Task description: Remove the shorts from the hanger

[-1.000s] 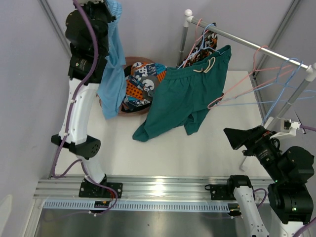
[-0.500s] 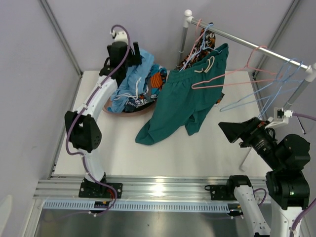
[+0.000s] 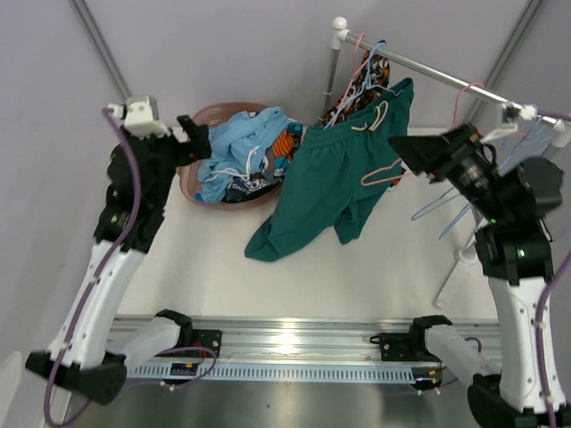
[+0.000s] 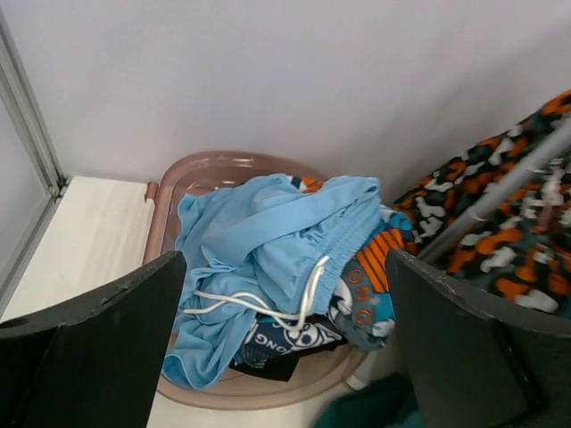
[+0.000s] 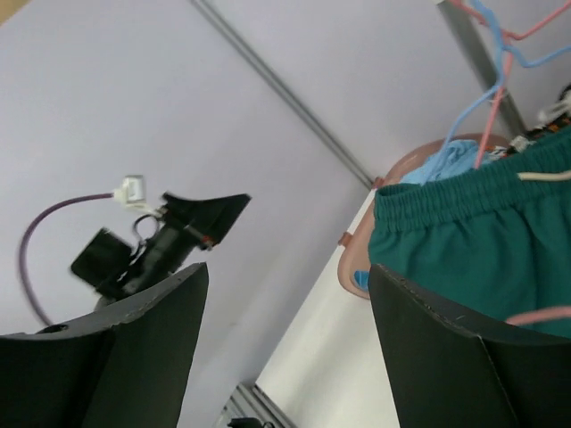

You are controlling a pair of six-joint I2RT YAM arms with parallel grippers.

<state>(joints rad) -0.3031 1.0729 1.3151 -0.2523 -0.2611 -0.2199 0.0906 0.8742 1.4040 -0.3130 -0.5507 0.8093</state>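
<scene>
White surface (image 3: 384, 259) below rail (image 3: 428, 69): light blue shorts (image 4: 268, 234) in basket (image 4: 223, 161); teal shorts (image 3: 330, 178) hanging; left jaws wide, empty; right jaws wide, empty

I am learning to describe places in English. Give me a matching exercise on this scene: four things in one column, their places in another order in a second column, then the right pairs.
Things
1. light blue fabric shorts
2. teal green fabric shorts
3. orange, black and white camouflage shorts
4. pink round plastic basin

Places
A. hanging at the metal rail, partly hidden by another garment
B. standing on the white table, near the left gripper
C. lying uppermost inside the basin
D. hanging from the rail, lower end on the table

Pairs: 1-C, 2-D, 3-A, 4-B
</scene>
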